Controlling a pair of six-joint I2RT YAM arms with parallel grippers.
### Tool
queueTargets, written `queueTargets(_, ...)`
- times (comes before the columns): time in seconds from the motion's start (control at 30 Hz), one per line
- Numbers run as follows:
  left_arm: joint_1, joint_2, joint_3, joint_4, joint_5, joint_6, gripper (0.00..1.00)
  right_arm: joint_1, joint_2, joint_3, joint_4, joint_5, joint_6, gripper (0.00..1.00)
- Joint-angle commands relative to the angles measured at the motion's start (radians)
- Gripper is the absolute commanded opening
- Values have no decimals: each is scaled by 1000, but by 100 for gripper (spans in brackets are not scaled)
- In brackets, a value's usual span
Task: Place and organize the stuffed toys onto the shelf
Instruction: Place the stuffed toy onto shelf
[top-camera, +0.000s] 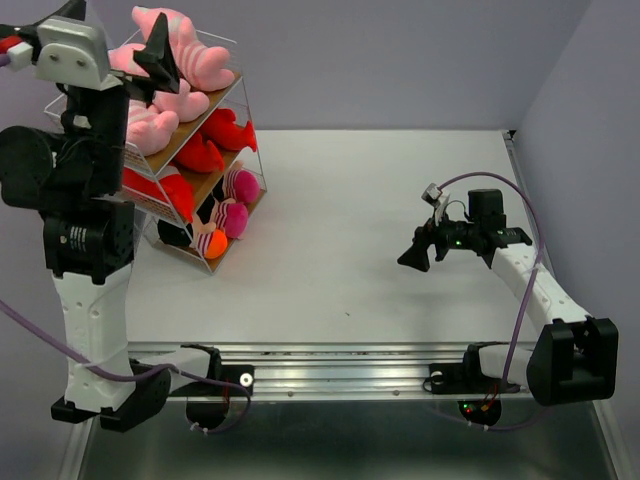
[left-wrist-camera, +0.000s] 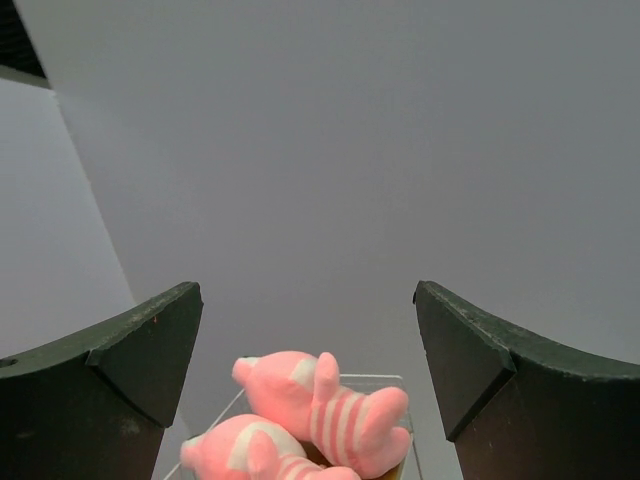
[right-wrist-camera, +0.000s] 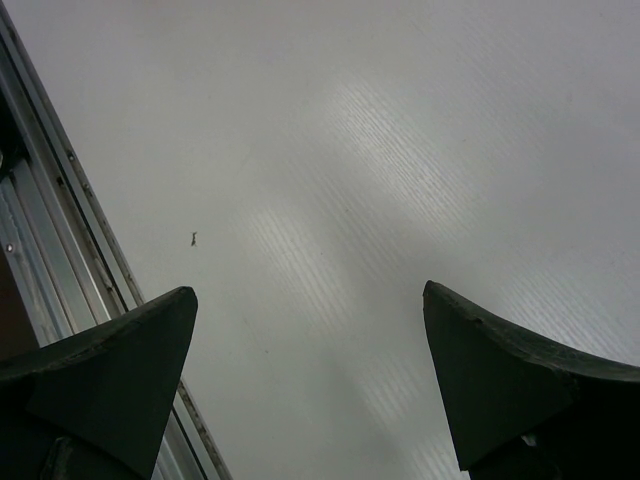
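The shelf (top-camera: 213, 173), a white wire rack with wooden boards, stands at the far left of the table. Pink striped stuffed toys (top-camera: 190, 50) lie on its top tier, red ones (top-camera: 225, 130) on the middle tier, and round pink-striped dolls (top-camera: 228, 215) at the bottom. My left gripper (top-camera: 112, 38) hangs high beside the top tier, open and empty. In the left wrist view, two pink toys (left-wrist-camera: 322, 408) rest on the shelf's top rim (left-wrist-camera: 400, 378), below my open left gripper (left-wrist-camera: 310, 345). Over bare table at the right, my right gripper (top-camera: 418, 250) (right-wrist-camera: 310, 345) is open and holds nothing.
An aluminium rail (top-camera: 340, 362) runs along the table's near edge and also shows in the right wrist view as a rail (right-wrist-camera: 60, 200). Purple walls close in the back and the right side. The white table (top-camera: 350, 210) lies between the arms.
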Motion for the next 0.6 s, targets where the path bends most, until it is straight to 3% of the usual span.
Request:
queueTargets(0.0,7,-46,11,64,-152,-175,98,2,-30,-1,24,-1,-23,100)
queueTargets(0.2,7,-214,-169,35,-14,-380,95,2,-50,11,28,44,-12,100)
queueTargets(0.27,6,-311,-314,28,59,-462,99,2,-68,19,30,81,-11,100)
queueTargets(0.4,8,-486,-612,-5,199,-562,99,2,-116,33,38,193,-3,100)
queueTargets(0.5,7,-593,-929,-25,317,-635,99,2,-183,49,47,307,7,100)
queueTargets(0.57,6,-665,-1038,-25,356,-657,99,2,-217,66,54,403,61,100)
